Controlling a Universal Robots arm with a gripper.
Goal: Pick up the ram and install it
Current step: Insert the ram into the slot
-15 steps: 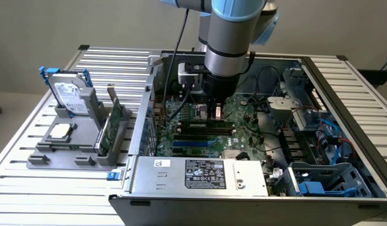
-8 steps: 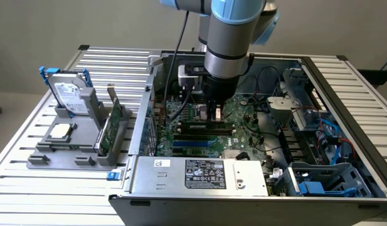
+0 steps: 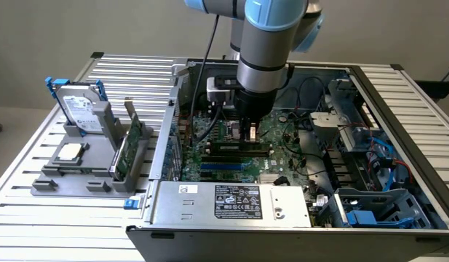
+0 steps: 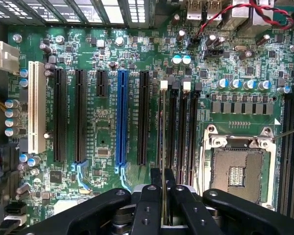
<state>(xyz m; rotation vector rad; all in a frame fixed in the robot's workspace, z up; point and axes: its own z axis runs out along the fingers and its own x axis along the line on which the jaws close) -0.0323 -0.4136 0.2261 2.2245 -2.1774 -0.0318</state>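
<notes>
Now underway: the install half of the task, by my reading; the pick-up is looking done, since the ram (image 4: pixel 164 142) is sitting between the fingers, not resting on any holder.
Gripper: the gripper (image 4: pixel 164 198) is reaching down into the open computer case (image 3: pixel 282 243), hanging over the motherboard (image 4: pixel 105 132).
Jaws: they are standing narrow, pinching the ram with one finger on each flat face.
Ram position: it is showing edge-on in the wrist view, running in line with the white latch (image 4: pixel 163 84) at the end of one of the memory slots (image 4: pixel 175 127), between the black expansion slot (image 4: pixel 143 117) and the CPU socket (image 4: pixel 237 174).
Contact: I cannot tell whether its lower edge is touching the slot or hovering just above.
What seating is calling for: in my judgement, keeping the stick upright and parallel to its slot, then pressing straight down without twisting.
Off to the side: the hard drive (image 3: pixel 82 112) and expansion card (image 3: pixel 130 147) are standing in the grey holder (image 3: pixel 57 185) at the exterior view's left, well apart from the gripper.
</notes>
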